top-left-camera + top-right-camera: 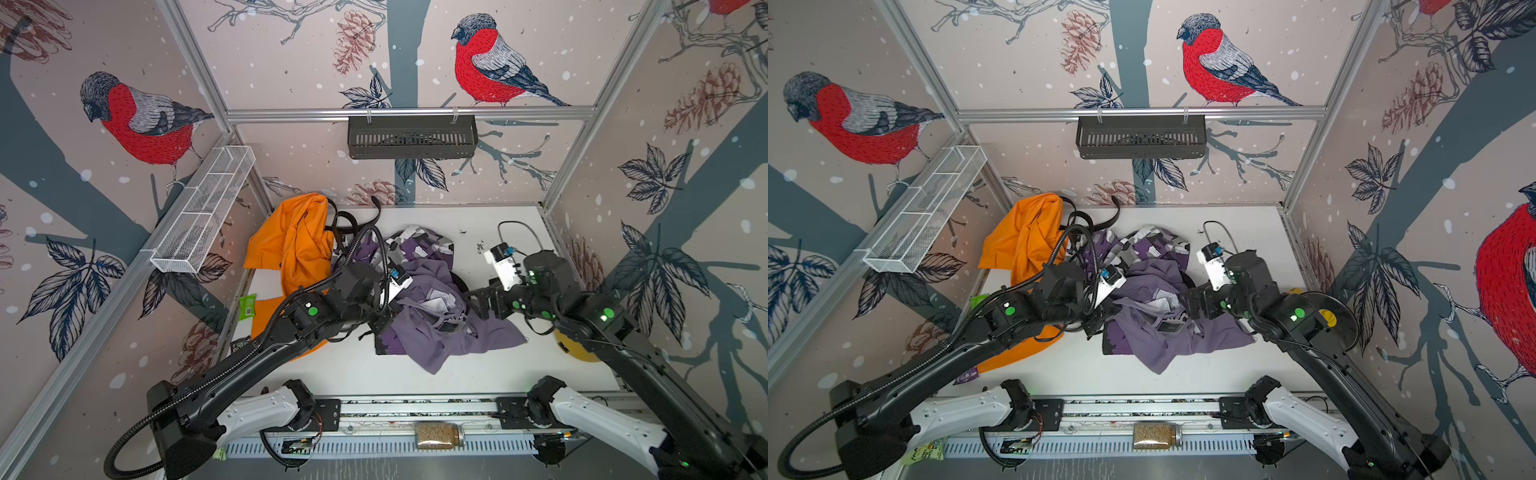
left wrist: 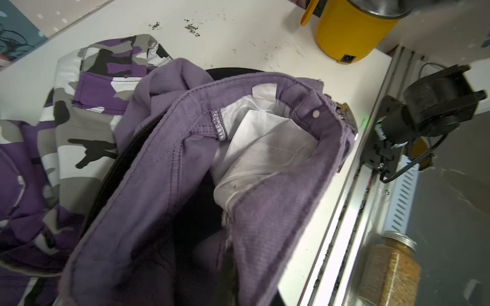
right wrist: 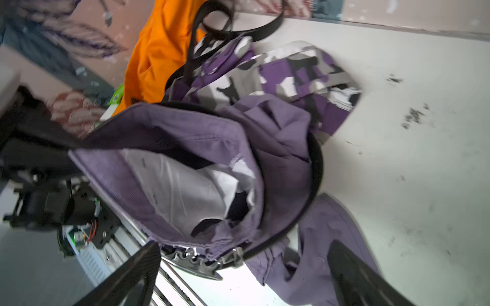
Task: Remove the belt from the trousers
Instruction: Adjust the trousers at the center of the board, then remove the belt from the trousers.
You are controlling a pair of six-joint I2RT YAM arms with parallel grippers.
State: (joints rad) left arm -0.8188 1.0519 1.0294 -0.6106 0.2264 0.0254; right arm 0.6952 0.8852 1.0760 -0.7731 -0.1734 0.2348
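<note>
Black arms: left arm (image 1: pixel 249 355) and right arm (image 1: pixel 648 365) reach in from the near edge, meeting over the clothes heap.
White surface (image 1: pixel 519 365): scuffed and speckled, with garments piled mid-way and to the far left.
Orange cloth (image 1: pixel 291 241): bunched at the far left, with a loose black strap (image 3: pixel 249 33) looping just beside it.
Lilac cotton trousers (image 1: pixel 436 345): crumpled at centre, waistband gaping, white pocket lining on show.
Purple camouflage garment (image 1: pixel 419 243): behind the trousers, touching them.
Flat black belt (image 3: pixel 315 169): there it is, wrapped round the trousers' waistband.
Left pincer (image 1: pixel 380 322): closed tight on the waistband's edge.
Right pincer (image 3: pixel 244 251): jaws wide apart, gripping nothing, still short of the buckle.
Silver buckle (image 3: pixel 201 262): at the waistband front, beyond the right fingers.
</note>
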